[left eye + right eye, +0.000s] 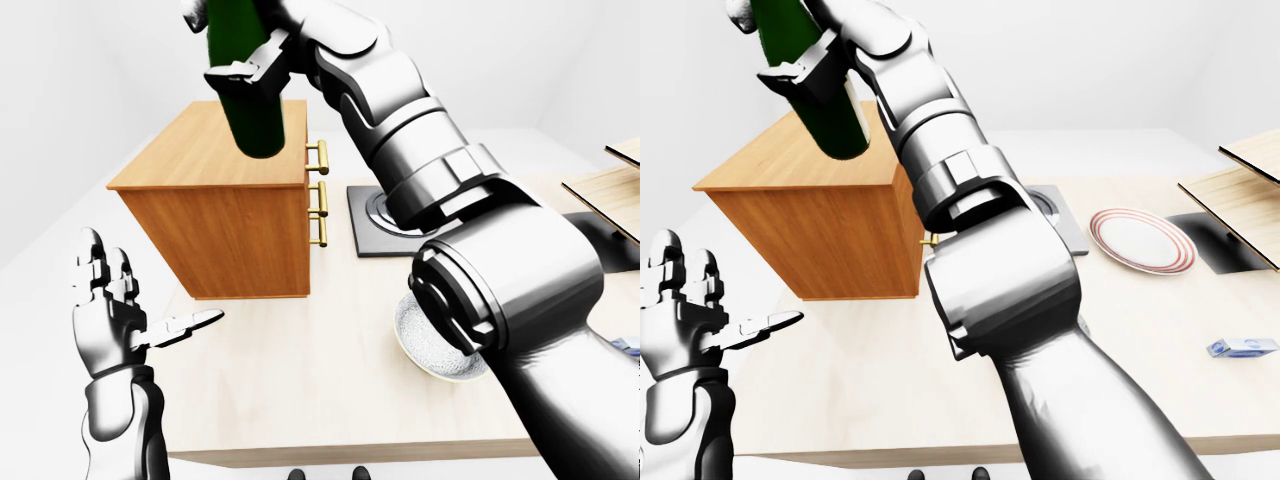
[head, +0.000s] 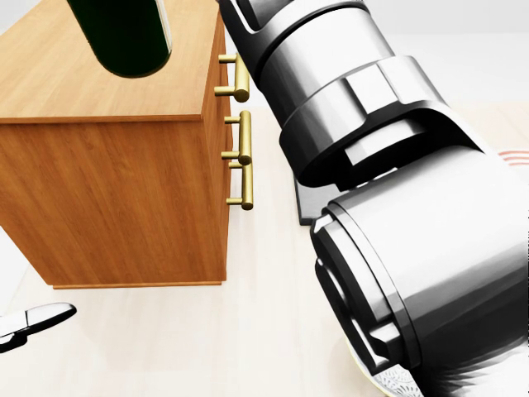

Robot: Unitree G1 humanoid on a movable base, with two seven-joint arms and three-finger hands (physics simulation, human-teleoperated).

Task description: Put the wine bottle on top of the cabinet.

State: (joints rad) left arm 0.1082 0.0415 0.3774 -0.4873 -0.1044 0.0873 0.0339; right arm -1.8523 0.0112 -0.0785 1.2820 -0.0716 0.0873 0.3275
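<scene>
Wine bottle (image 1: 248,95), which we are gripping in our closed right hand (image 1: 250,62), is hanging tilted above the cabinet (image 1: 215,215) top, while our left hand (image 1: 110,310) is hovering spread and empty.

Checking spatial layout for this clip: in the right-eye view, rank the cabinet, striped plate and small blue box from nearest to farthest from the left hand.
From the left hand:
1. cabinet, just right of it and above.
2. striped plate, across on the right.
3. small blue box, by the right edge.
</scene>
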